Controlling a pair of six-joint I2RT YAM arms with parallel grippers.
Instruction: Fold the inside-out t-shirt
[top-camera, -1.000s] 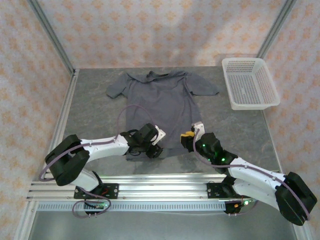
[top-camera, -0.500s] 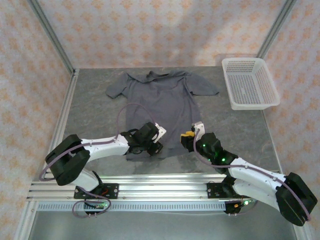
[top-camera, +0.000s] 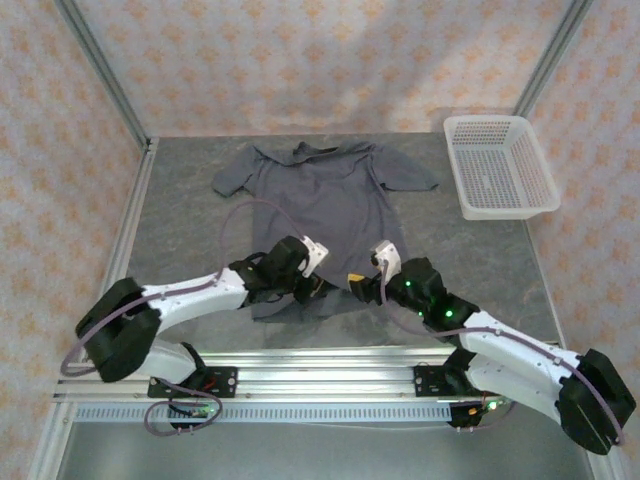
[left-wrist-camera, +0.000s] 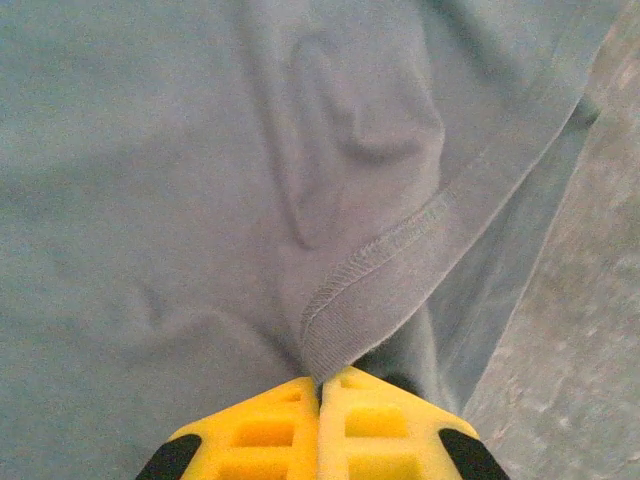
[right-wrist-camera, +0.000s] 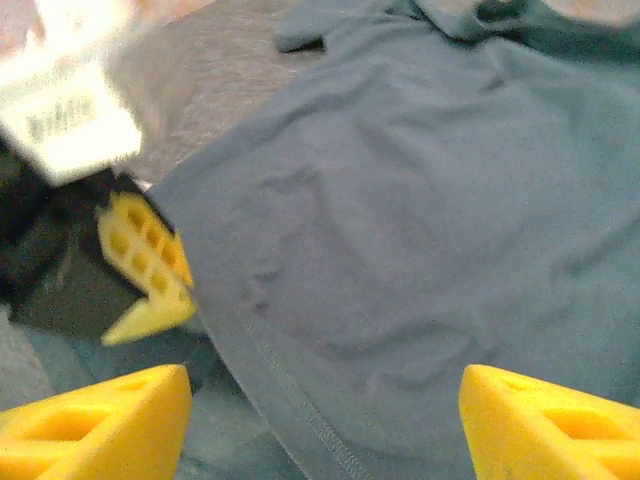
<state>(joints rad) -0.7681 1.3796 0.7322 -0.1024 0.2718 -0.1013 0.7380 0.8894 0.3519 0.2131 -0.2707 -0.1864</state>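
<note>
Top external view: the t-shirt (top-camera: 322, 195) lies spread flat on the table (top-camera: 185, 230). Its collar is toward the far side, its sleeves are out, and its bottom edge is nearest the arms. The basket (top-camera: 500, 165) stands well apart at the far right.
Left gripper (left-wrist-camera: 322, 395): the jaws are pressed together on the hem (left-wrist-camera: 385, 265), with a small fold of stitched cloth pinched between the yellow pads.
Right gripper (right-wrist-camera: 320, 405): the jaws are spread wide and hold nothing. It hovers low over the same bottom edge, just beside the left gripper.
Cloth: it looks thin, soft and light. It will probably sag and drape from any held point and drag across the table when pulled.
Layers: under the pinched hem a second layer shows, so a shallow pinch may lift the top layer alone.
Where to hold: the doubled, stitched hem is the firmest part. Holding it at two points apart along the bottom edge should keep the fold line straight.
Risk: with the two holds this near each other, the outer corners are likely to droop and crease.
</note>
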